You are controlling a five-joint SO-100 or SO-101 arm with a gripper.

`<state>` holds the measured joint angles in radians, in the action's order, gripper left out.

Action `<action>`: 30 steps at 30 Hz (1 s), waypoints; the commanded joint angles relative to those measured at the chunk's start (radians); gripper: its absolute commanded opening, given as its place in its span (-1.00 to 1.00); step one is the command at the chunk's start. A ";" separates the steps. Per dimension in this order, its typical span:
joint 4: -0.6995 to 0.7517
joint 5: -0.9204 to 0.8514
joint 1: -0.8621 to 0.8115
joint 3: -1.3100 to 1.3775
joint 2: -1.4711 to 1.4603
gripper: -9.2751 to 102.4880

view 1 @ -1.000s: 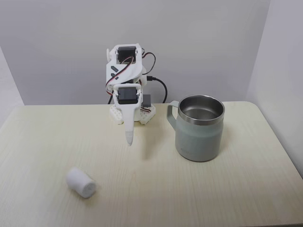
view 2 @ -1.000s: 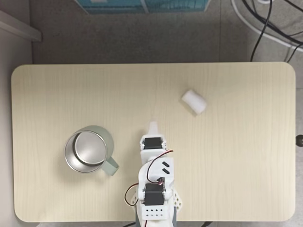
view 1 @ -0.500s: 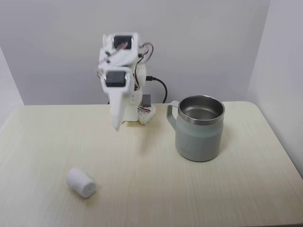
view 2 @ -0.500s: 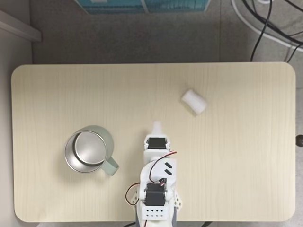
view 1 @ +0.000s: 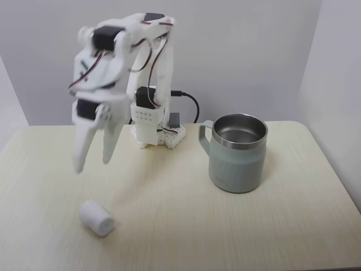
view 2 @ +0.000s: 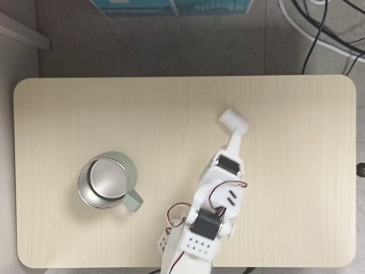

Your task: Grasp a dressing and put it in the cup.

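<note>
Dressing [view 1: 96,218], a small white roll, lies on its side on the pale wood table [view 1: 169,226], near the front left in a fixed view from the front. That view shows the jaws [view 1: 91,162] spread apart, pointing down and hanging above the roll without touching it. From above, another fixed view shows the arm partly covering the dressing [view 2: 231,118]. The cup [view 2: 106,182], steel inside, stands upright well apart with its handle toward the arm's base [view 2: 191,251].

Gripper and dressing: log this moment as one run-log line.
phase: approach | gripper: open, above the table, over dressing, not touching | dressing: lying on its side on table | cup: upright, nothing inside
</note>
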<state>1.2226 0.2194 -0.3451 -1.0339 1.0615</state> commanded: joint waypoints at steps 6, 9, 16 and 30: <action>-0.017 0.015 0.000 -0.195 0.359 -0.37; -0.049 0.011 -0.005 -0.242 0.460 -0.37; -0.084 -0.002 -0.008 -0.322 0.650 -0.36; -0.127 -0.031 0.021 -0.339 0.704 -0.80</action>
<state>1.1045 0.1994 -0.3329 -1.3315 1.7825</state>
